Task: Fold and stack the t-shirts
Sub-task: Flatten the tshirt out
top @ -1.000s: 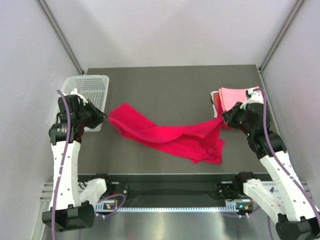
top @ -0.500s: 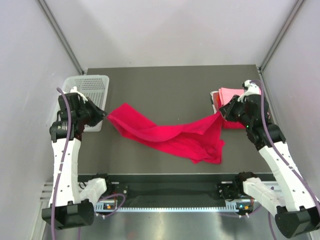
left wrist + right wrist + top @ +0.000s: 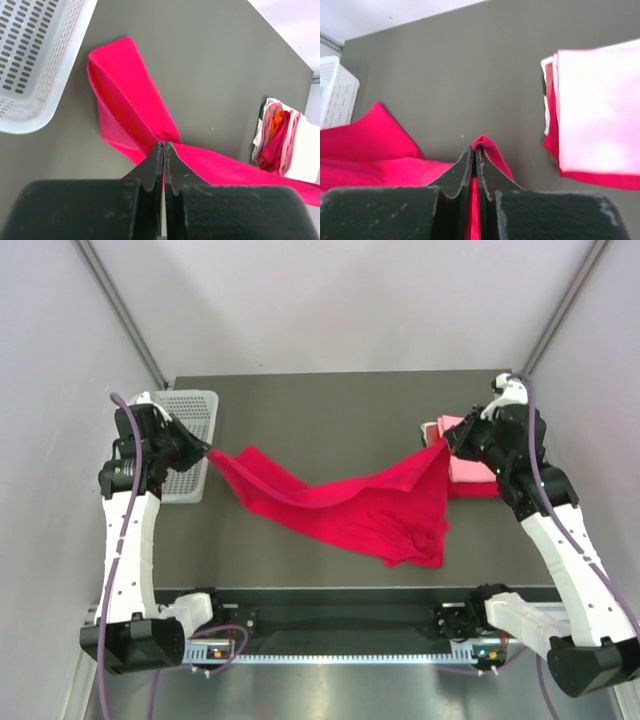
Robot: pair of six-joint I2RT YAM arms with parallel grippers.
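Observation:
A crimson-magenta t-shirt [image 3: 350,505] hangs stretched between both arms above the dark table. My left gripper [image 3: 208,452] is shut on its left end, where cloth [image 3: 125,95] spreads beyond the closed fingertips. At the right end my right gripper [image 3: 447,444] is shut on a pinched fold of the same shirt [image 3: 487,145]. The shirt's lower part lies bunched on the table [image 3: 415,540]. A folded stack of t-shirts [image 3: 470,465], light pink on top with red beneath, sits at the right, also seen as the stack [image 3: 595,120] and, edge-on, as a stack with orange and red layers [image 3: 282,145].
A white perforated basket [image 3: 187,440] stands at the table's left edge, right by my left gripper; its corner [image 3: 35,65] fills the left wrist view's upper left. The dark table [image 3: 330,410] stretches back to the white enclosure walls.
Both grippers moved toward the back and the right one rose, pulling the shirt tauter. The right gripper moved up beside the folded stack. The left one moved over the basket's near side.

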